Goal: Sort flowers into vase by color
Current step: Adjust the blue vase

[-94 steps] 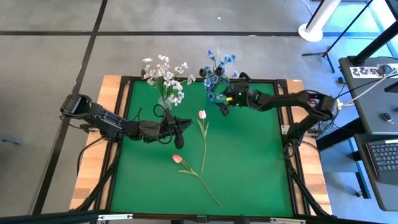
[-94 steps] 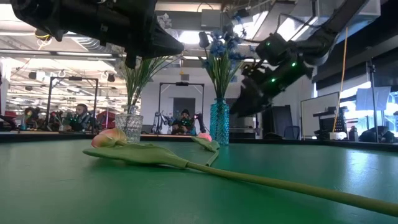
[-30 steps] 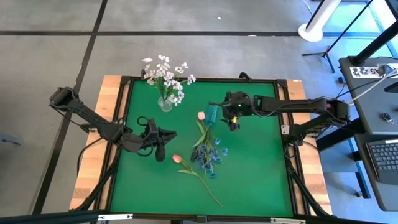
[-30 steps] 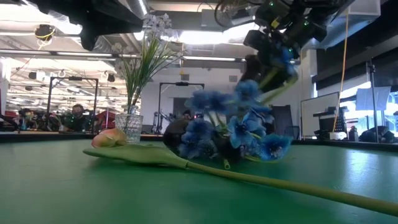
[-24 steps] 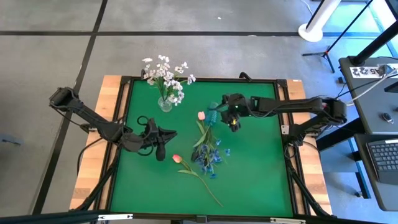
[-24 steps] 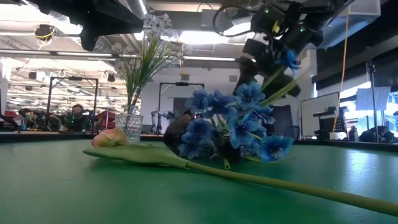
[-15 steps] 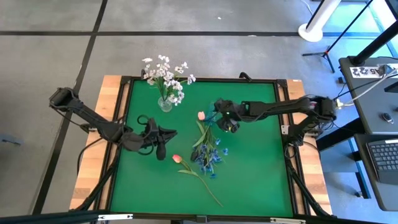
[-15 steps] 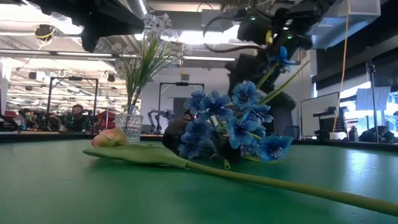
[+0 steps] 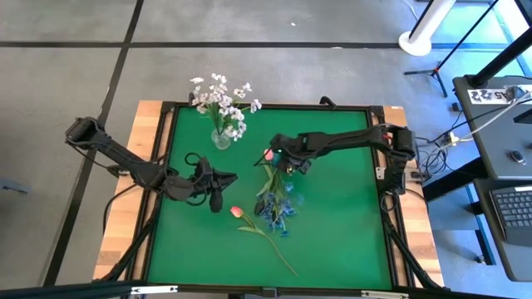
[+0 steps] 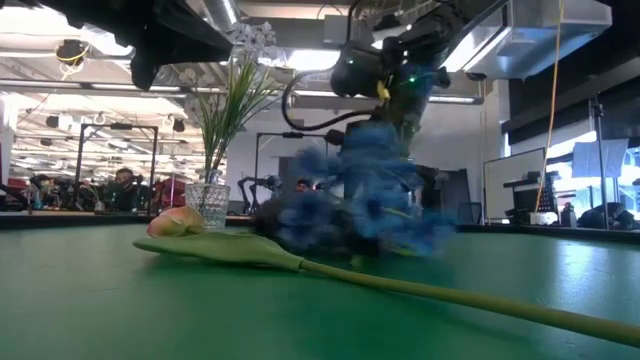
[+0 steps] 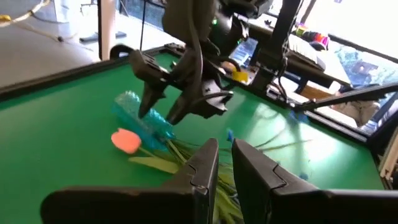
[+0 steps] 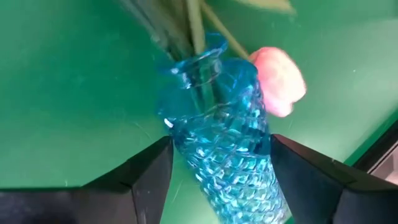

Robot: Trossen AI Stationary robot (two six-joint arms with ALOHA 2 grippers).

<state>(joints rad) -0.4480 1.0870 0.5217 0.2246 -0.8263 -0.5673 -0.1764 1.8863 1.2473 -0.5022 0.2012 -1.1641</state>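
A blue textured glass vase (image 12: pixel 224 149) is tipped far over near the table's middle; it also shows in the left wrist view (image 11: pixel 140 118). Blue flowers (image 9: pixel 278 208) trail out of it, stems (image 12: pixel 193 31) still in its mouth and blossoms on the green mat. My right gripper (image 9: pixel 281 158) is shut on this vase. A pink tulip (image 9: pixel 268 154) lies beside the vase mouth, and a second tulip (image 9: pixel 237 212) lies nearer the front edge. White flowers (image 9: pixel 220 104) stand in a clear vase (image 9: pixel 220 139). My left gripper (image 9: pixel 218 178) is shut and empty, left of the tulips. My right gripper pinches the blue vase's body (image 12: pixel 249 143), just below the neck, between its two fingers, one on each side. The fingers come from the table's right, slanting down. The vase is tilted far over, its mouth toward the near edge. I cannot tell whether it touches the mat.
The green mat (image 9: pixel 332 224) sits in a black frame with wooden boards at both sides. There is free mat at the near right. Both tulips' long stems lie across the mat's middle, reaching toward the front edge.
My right gripper has carried the tipped blue vase toward the table's near edge, up to the pink tulip. The blue flowers' stems have followed it, and their blossoms have come down onto the mat, stirring.
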